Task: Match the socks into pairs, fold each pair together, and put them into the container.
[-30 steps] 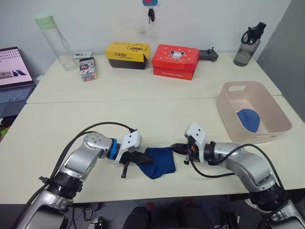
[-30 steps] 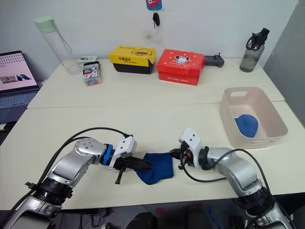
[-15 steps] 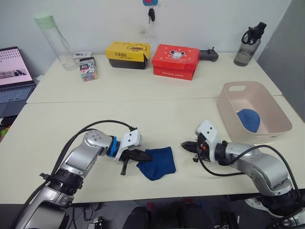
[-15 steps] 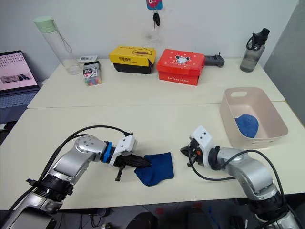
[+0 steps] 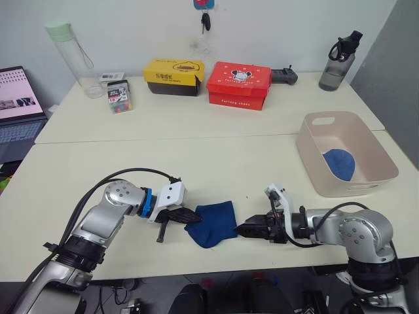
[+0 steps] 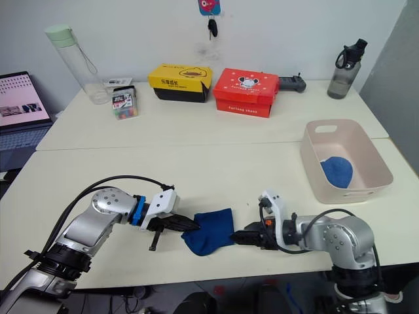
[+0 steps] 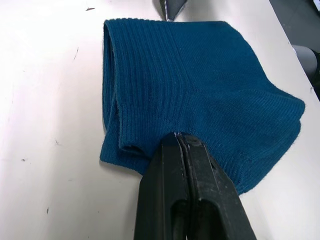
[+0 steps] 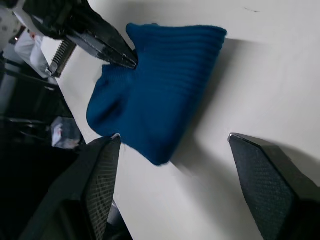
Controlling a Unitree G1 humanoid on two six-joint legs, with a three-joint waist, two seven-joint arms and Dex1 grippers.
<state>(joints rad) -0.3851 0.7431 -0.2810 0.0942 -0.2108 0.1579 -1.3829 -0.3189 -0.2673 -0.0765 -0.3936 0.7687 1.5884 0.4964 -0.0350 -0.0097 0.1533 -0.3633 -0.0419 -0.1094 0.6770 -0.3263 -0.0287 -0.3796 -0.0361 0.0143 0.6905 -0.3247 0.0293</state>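
Socks, dark blue ribbed fabric, folded together as one flat bundle (image 5: 212, 223): lying on the near part of the cream table (image 5: 216, 157), between the two grippers.

Left gripper (image 5: 190, 215), two black fingers: pressed together on the left edge of the bundle, pinching the fabric; the left wrist view shows the fingers (image 7: 186, 165) closed tight with knit cloth caught at their tips.

Right gripper (image 5: 241, 229), two black fingers: just beside the right edge of the bundle, low over the table, pointing left. In the right wrist view its textured pads (image 8: 102, 185) stand wide apart with the bundle lying ahead of the gap, holding nothing.

Container, pale pinkish-beige rectangular plastic tub with rounded corners and slot handle (image 5: 311, 154): at the right side of the table, well apart from the grippers. Contents: one rounded blue sock bundle (image 5: 340, 163).

Far side of the table: yellow-and-black box (image 5: 174, 75), red cardboard box (image 5: 239, 84), side by side.
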